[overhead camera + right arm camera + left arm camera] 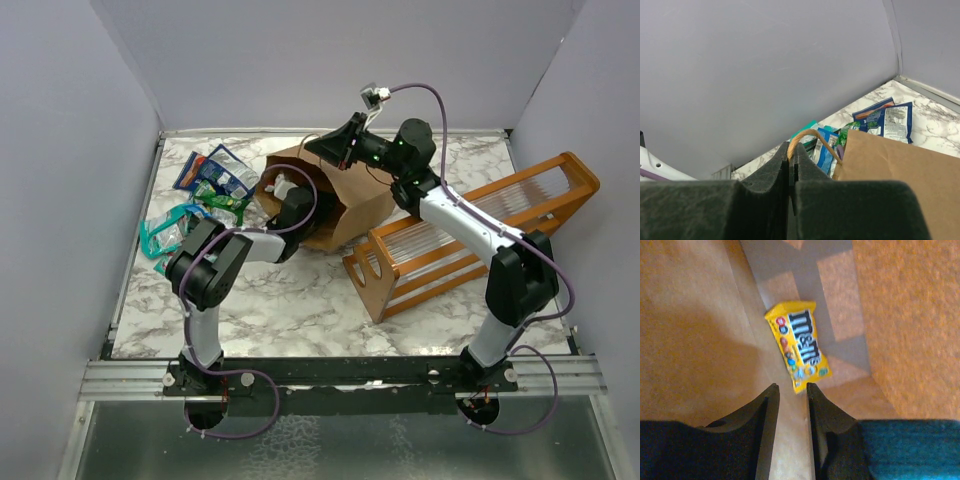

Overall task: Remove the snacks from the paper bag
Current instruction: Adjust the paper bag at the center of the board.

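The brown paper bag (pixel 345 205) lies on its side with its mouth to the left. My left gripper (pixel 790 389) is inside it, open and empty, with the jaws a narrow gap apart. The yellow snack packet (pixel 799 342) lies on the bag's inner floor just beyond my fingertips. My right gripper (pixel 792 150) is shut on the bag's twisted paper handle (pixel 815 136) and holds it up at the bag's top edge (pixel 335 148). Blue-and-white (pixel 212 170), green (pixel 228 200) and teal (pixel 165 235) snack packets lie on the table left of the bag.
An orange wooden rack with clear slats (pixel 470 240) lies right of the bag, under my right arm. Grey walls enclose the marble table (pixel 300 300) at the back and sides. The left arm's wrist (pixel 296 212) fills the bag's mouth.
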Controlling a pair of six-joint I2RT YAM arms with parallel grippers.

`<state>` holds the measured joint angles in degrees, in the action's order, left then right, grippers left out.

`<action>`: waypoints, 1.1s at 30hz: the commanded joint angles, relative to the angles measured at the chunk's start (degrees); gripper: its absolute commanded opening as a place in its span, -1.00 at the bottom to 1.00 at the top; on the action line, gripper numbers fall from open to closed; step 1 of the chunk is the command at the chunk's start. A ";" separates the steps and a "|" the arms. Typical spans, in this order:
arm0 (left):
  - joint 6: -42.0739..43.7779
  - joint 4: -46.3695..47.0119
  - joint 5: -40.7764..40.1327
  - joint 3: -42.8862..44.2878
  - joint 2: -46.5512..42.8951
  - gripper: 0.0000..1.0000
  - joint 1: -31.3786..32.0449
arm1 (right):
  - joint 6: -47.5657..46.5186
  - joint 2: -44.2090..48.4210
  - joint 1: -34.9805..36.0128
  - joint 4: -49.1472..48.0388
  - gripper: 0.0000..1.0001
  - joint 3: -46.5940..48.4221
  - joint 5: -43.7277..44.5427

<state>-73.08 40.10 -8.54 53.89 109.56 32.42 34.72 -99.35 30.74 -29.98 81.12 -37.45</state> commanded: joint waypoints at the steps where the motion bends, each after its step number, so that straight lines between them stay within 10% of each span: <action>1: 0.23 -4.08 -5.49 3.56 0.85 -0.39 1.62 | -0.14 2.59 0.46 -1.95 -0.96 -0.84 -1.60; 10: 2.81 -3.50 -5.38 -1.18 -4.48 -0.36 3.26 | -7.02 2.36 0.29 1.91 -0.96 -0.10 -3.83; 18: 1.96 -0.16 -6.48 -8.55 -8.82 -0.35 3.34 | -6.16 -4.33 -0.42 -4.18 -0.96 5.76 -25.81; 26: 0.20 -0.77 -11.58 -12.32 -14.19 -0.36 6.13 | 0.25 -6.35 1.04 -10.36 -0.96 7.81 -38.94; 33: -3.26 -2.20 -15.14 -13.87 -15.33 -0.35 9.89 | 21.93 -8.84 3.71 -34.38 -0.96 7.94 -43.60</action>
<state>-73.47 38.11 -19.62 41.32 95.70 40.97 42.37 -106.56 32.88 -47.03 87.07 -75.90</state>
